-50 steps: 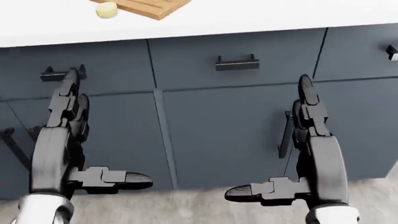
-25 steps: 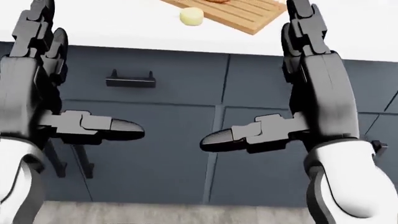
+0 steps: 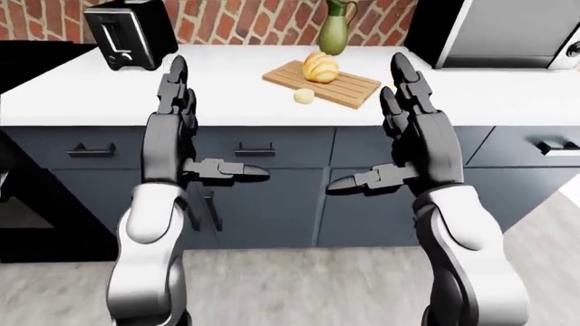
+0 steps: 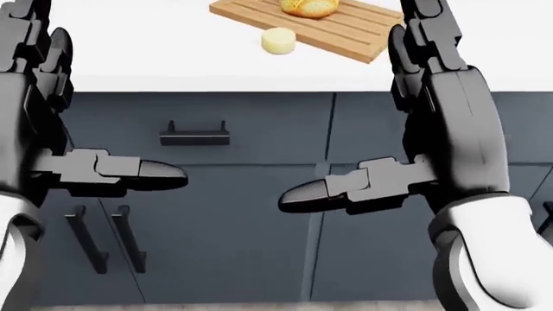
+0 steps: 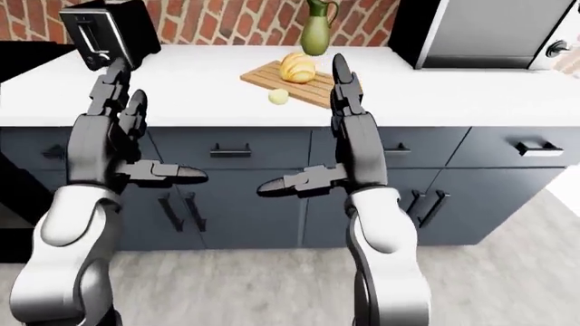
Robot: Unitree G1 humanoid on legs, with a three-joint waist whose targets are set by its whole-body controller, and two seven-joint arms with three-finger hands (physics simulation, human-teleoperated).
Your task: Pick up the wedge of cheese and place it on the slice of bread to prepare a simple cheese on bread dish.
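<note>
A pale round piece of cheese (image 3: 304,96) lies on the white counter (image 3: 81,95), right against the near edge of a wooden cutting board (image 3: 353,87). The bread (image 3: 320,67) sits on that board. Both hands are raised below the counter edge, over the dark cabinet doors and short of the cheese. My left hand (image 3: 204,129) is open, fingers pointing up and thumb pointing right. My right hand (image 3: 376,132) is open too, thumb pointing left, and its fingers (image 4: 423,26) overlap the board's right end in the head view. Neither holds anything.
A black toaster (image 3: 127,34) stands at the counter's upper left and a green jug (image 3: 334,27) behind the board. A steel appliance (image 3: 508,30) fills the upper right. Dark cabinets with handles (image 4: 192,135) run under the counter; a black oven (image 3: 27,204) is at the left.
The camera has moved: the counter, board and cheese sit lower and more centred in the head view. Both hands have risen from low by the cabinets but are still below the counter edge, still open.
</note>
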